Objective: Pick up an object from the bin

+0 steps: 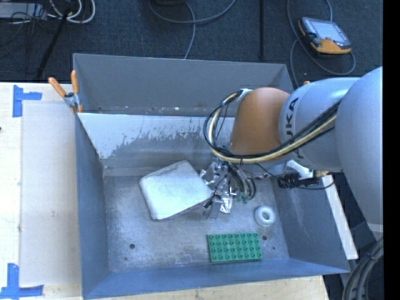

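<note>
My gripper (217,199) hangs low over the middle of the bin floor, under the orange wrist cover. Its metal fingers reach down at the right edge of a white, flat, rounded pad (173,189) that lies tilted left of centre. The fingertips touch or nearly touch that edge; nothing shows between them. A small white ring (265,215) lies just right of the gripper. A green studded building plate (234,247) rests flat near the bin's front wall, below the gripper.
The arm reaches in from the right, and cables loop around its orange cover. The bin's sloped walls rise at the back and left.
</note>
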Available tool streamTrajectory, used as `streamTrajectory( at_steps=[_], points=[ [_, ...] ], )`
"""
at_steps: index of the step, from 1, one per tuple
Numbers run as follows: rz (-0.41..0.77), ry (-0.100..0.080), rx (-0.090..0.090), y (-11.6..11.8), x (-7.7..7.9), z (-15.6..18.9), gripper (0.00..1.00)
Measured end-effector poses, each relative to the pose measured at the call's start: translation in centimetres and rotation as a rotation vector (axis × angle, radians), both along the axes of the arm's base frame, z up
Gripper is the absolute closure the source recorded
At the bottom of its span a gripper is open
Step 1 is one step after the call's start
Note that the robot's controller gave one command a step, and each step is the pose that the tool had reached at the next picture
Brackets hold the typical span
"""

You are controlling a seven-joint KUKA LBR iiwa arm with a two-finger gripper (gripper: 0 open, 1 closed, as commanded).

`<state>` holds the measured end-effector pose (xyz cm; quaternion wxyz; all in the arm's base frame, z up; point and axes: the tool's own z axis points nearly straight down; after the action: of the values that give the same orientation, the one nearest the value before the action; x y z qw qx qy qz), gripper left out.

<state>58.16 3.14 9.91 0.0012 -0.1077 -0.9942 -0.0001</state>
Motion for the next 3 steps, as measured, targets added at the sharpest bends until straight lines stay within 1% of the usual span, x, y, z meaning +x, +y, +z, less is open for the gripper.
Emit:
streamTrajectory(
  at_steps=[1,2,3],
  points=[
    [-0.052,0.002,-0.001,-1.95,-1.00,-3.11,0.00],
    [-0.048,-0.002,-0.001,-1.89,-0.98,-3.13,0.00],
    [-0.046,-0.004,-0.001,-1.88,-0.90,-3.04,1.00]
  ],
)
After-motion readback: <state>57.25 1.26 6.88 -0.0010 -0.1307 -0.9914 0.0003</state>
